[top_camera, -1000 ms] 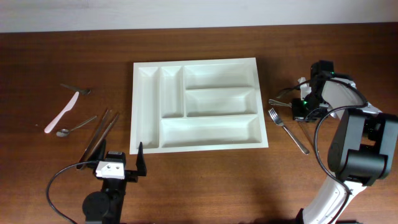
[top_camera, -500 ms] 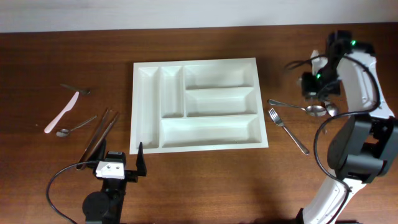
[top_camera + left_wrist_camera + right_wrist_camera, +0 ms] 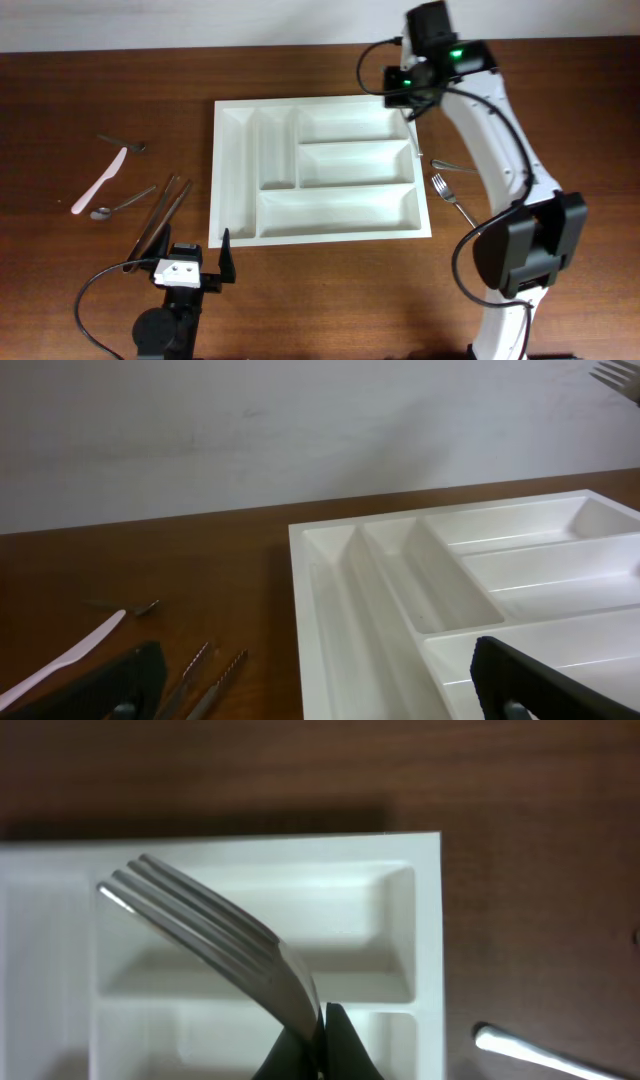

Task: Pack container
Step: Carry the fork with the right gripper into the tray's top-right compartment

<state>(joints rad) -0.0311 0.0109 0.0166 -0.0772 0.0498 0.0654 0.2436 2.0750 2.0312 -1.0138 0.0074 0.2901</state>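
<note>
Compared with half a second ago, the right arm has been swung from the right edge of the desk (image 3: 100,290) toward the far edge, and the right tool (image 3: 318,1045) is now held above the far right corner of the container (image 3: 340,210). This tool is closed narrowly on the neck of a metal fork (image 3: 200,925), whose tines are seen over the uppermost long compartment, clear of its floor. The left tool (image 3: 315,660) is unchanged at the near edge, its fingers (image 3: 540,680) spread wide and gripping nothing. The container is unmoved in the middle of the desk, slightly toward the far edge, and all five compartments show bare white floors. Just off its right side a second fork (image 3: 455,200) and a thin spoon handle (image 3: 445,163) lie on the desk, partly covered by the arm. Toward the left edge are found a pale plastic knife (image 3: 100,182), a small metal piece (image 3: 125,144) too small to be identified, a spoon (image 3: 120,205) and two long metal pieces (image 3: 160,215) side by side, all as before. The desk is of dark brown wood grain, and a pale plain wall (image 3: 300,430) is seen beyond its far edge.
</note>
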